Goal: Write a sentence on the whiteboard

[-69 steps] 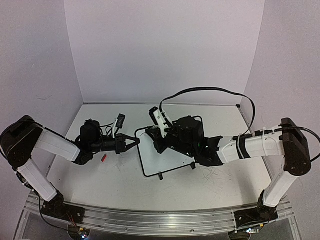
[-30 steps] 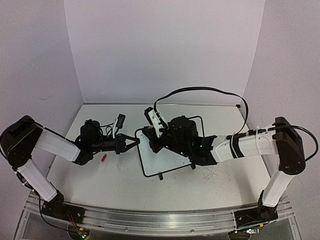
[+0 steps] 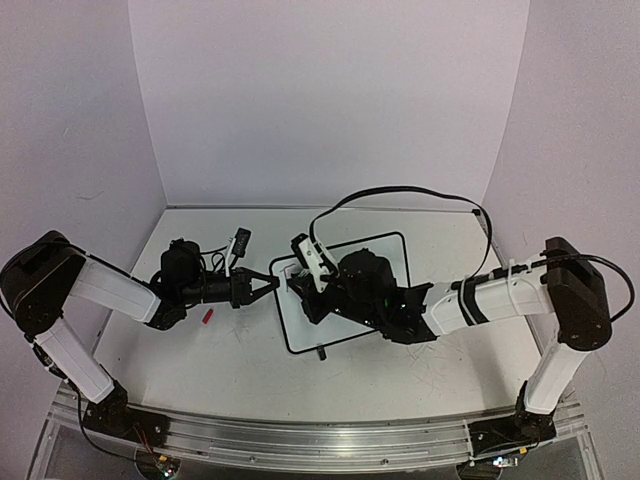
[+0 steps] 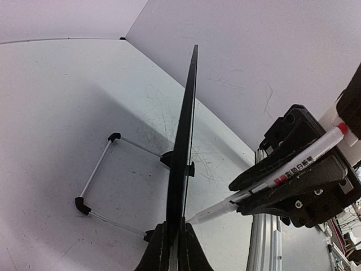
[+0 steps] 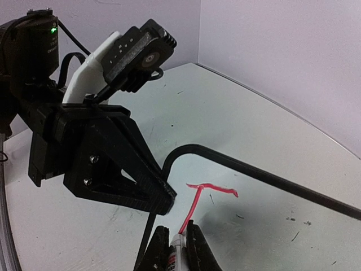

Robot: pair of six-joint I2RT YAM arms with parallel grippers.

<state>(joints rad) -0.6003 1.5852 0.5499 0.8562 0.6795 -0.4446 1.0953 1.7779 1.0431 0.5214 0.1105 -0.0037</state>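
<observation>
Although the counter [image 3: 200, 365] carries everything, your attention belongs on the whiteboard [image 3: 303, 332], which sits near its middle between your two arms. The left arm [image 3: 110, 290] reaches in from the left side. The right arm [image 3: 500, 295] lies across the board from the right and hides a good part of its face.

The left fingers [image 4: 171, 249] are clamped on the board's left edge, and the frame runs edge-on between them in the left wrist view.

The right fingers [image 5: 190, 241] are closed on a marker [image 4: 293, 166] — white barrel, red end, red print — with its tip at the board's face, close to that same left edge.

A red stroke [image 5: 208, 188] is on the board, rising from the tip and hooking to the right.

One small red piece [image 3: 208, 316] lies on the counter beside the left arm; you cannot tell what it is.
</observation>
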